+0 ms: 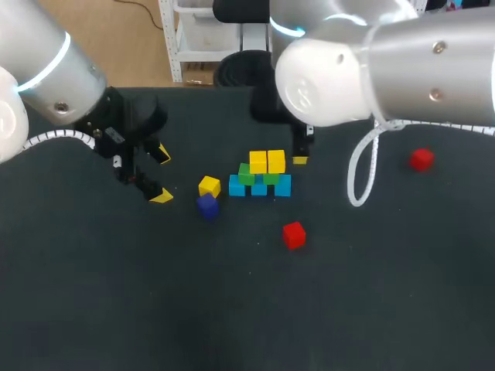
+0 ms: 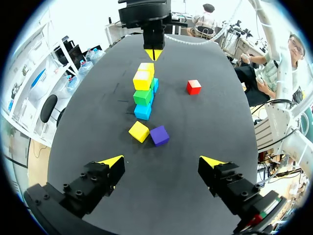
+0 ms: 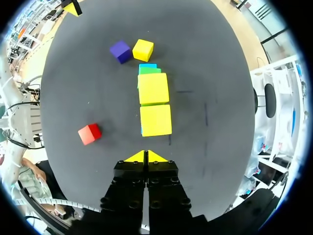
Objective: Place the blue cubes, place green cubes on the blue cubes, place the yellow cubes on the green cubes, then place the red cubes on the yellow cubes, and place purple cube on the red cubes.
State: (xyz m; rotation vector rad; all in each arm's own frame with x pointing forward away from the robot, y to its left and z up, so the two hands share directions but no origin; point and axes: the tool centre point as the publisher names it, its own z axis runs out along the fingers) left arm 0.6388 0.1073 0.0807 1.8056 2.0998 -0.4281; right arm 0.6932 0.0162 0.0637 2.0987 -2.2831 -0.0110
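Note:
A block pile stands mid-table: a row of blue cubes, green cubes on them, and two yellow cubes on top. A loose yellow cube and the purple cube touch just left of the pile. One red cube lies in front of it, another red cube far right. My right gripper is shut and empty, just behind the pile's right end. My left gripper is open, left of the loose cubes.
A white coiled cable hangs from my right arm over the table between the pile and the far red cube. Bare black table surface stretches along the whole front.

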